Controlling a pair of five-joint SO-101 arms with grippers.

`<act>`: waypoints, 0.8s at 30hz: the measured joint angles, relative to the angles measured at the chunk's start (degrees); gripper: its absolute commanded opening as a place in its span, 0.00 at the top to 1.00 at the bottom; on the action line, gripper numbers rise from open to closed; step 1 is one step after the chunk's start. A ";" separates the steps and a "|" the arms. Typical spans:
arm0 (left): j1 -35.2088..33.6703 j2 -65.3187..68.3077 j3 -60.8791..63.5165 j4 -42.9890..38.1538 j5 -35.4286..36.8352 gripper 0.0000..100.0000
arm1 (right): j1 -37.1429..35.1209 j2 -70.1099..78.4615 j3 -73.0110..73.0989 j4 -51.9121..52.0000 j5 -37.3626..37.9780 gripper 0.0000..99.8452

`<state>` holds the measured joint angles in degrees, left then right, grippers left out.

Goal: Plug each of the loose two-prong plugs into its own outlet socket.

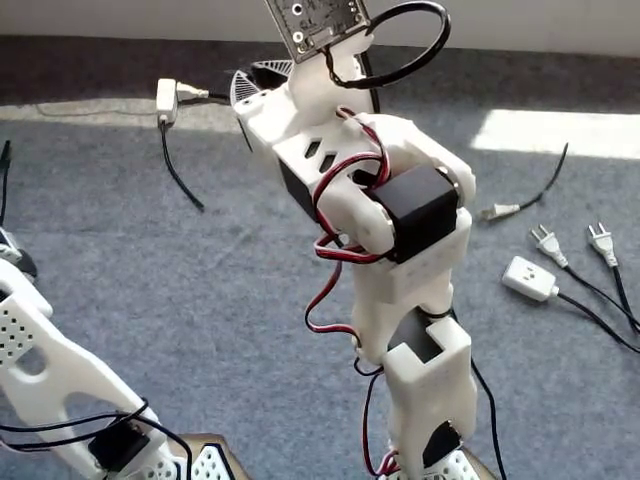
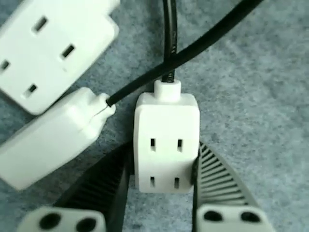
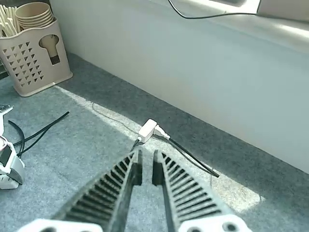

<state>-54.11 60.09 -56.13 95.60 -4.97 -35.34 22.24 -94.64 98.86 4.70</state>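
Note:
In the left wrist view my left gripper (image 2: 164,186) is shut on a white outlet socket (image 2: 166,140). Its ribbed fingers (image 2: 217,179) press both sides, and the slots face the camera. The socket's black cable (image 2: 169,43) runs away from it. My right gripper (image 3: 147,169) hovers shut with nothing in it, a short way from a white two-prong plug (image 3: 148,130) lying near the wall. From above, that plug (image 1: 167,100) lies at the far left, beside the right gripper (image 1: 255,82). Two loose plugs (image 1: 543,240) (image 1: 600,240) and another outlet socket (image 1: 530,278) lie at the right.
A larger white outlet block (image 2: 53,43) and another white block (image 2: 53,140) crowd the held socket. A third plug (image 1: 500,211) lies mid-right. A beige holder with cups (image 3: 34,48) stands by the wall (image 3: 193,72). Black cables (image 3: 38,130) trail over the grey carpet.

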 measured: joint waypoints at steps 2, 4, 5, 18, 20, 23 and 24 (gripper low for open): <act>1.85 0.00 -1.41 2.73 0.00 0.99 | 1.23 0.00 0.00 0.00 0.00 0.95; 3.69 0.09 -1.58 3.69 0.00 1.00 | 3.08 0.00 0.00 0.00 0.00 0.95; 4.75 0.09 -1.58 3.96 0.00 1.00 | 4.22 -0.09 0.00 0.00 0.00 0.95; 31.74 -19.25 14.42 5.19 5.89 0.99 | 19.60 -9.58 0.00 0.00 0.00 0.95; 37.54 -22.77 16.79 5.19 7.47 0.99 | 22.77 -10.46 0.00 0.00 0.00 0.95; 46.68 -24.70 17.93 5.27 8.79 0.99 | 29.10 -10.90 0.00 0.00 0.00 0.95; 49.67 -24.88 18.20 5.27 9.14 0.99 | 31.56 -10.90 0.00 0.00 -0.09 0.95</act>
<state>-4.44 35.21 -37.93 100.88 4.18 -3.78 11.34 -94.64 98.86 4.62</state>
